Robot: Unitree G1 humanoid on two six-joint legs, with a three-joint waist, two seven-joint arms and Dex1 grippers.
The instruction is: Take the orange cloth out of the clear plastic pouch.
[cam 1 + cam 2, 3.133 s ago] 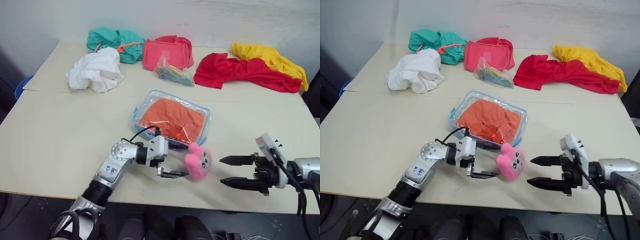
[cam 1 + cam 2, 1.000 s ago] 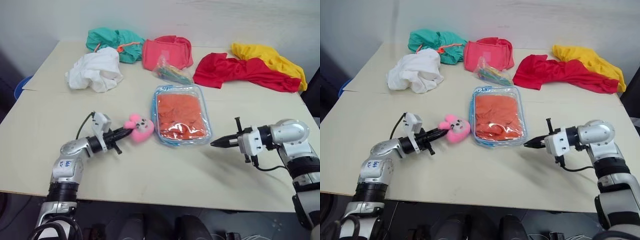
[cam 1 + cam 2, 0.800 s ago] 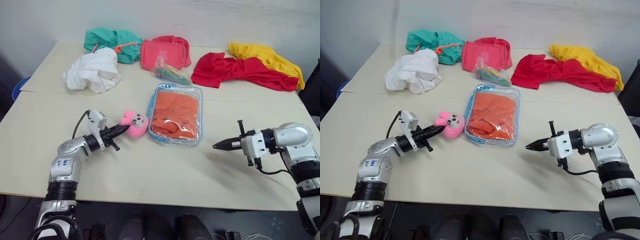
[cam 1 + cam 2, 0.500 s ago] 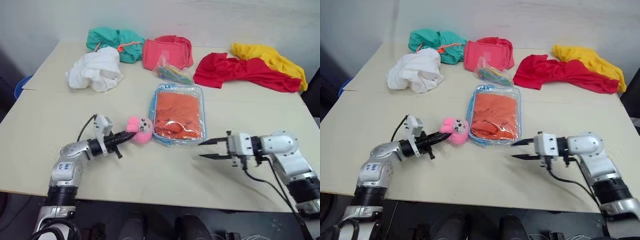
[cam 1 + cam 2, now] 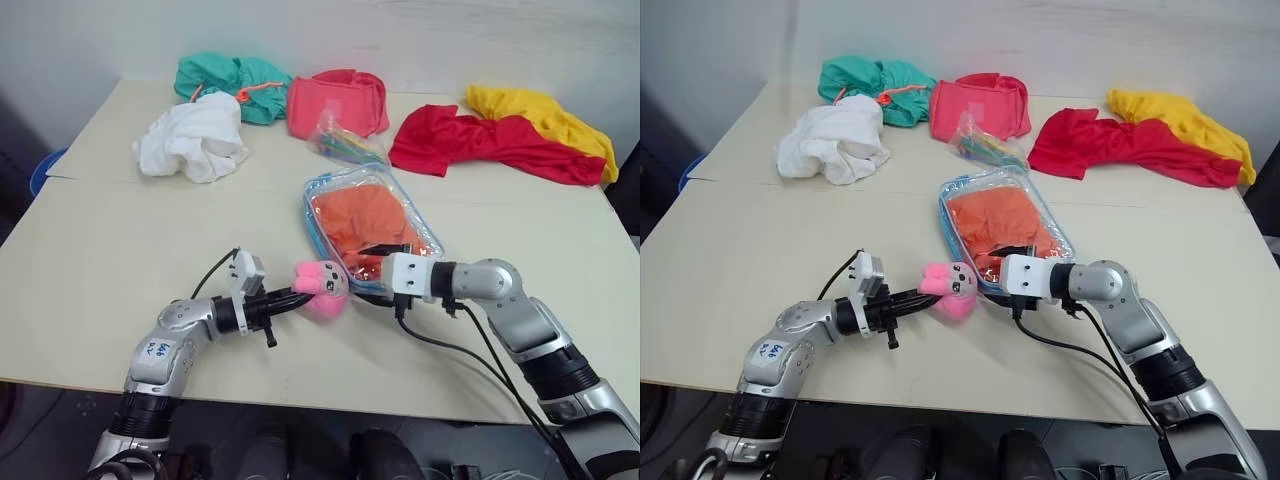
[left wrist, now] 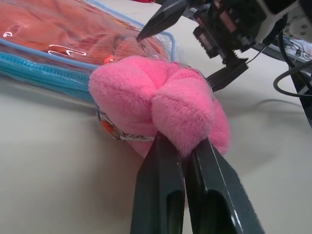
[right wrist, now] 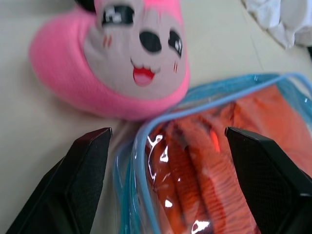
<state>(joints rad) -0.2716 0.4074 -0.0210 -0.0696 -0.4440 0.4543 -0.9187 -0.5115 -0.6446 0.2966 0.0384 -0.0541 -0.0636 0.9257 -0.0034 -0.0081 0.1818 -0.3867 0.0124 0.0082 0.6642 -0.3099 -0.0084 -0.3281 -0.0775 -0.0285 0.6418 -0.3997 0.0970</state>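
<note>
Your left pincer [image 6: 181, 141] clamps the pink plush charm [image 6: 161, 100], anchoring the clear plastic pouch [image 5: 325, 200]; your right pincer [image 7: 168, 146], jaws apart, straddles its mouth toward the orange cloth [image 5: 365, 220].

A pale cream table [image 5: 90, 250] is filling most of the scene, a thin seam running across its top from side to side. Behind it a plain white wall [image 5: 400, 40] is standing close to the far edge. Dark floor [image 5: 15, 150] is showing at the left, where something blue [image 5: 42, 170] is peeking from under the table.
</note>
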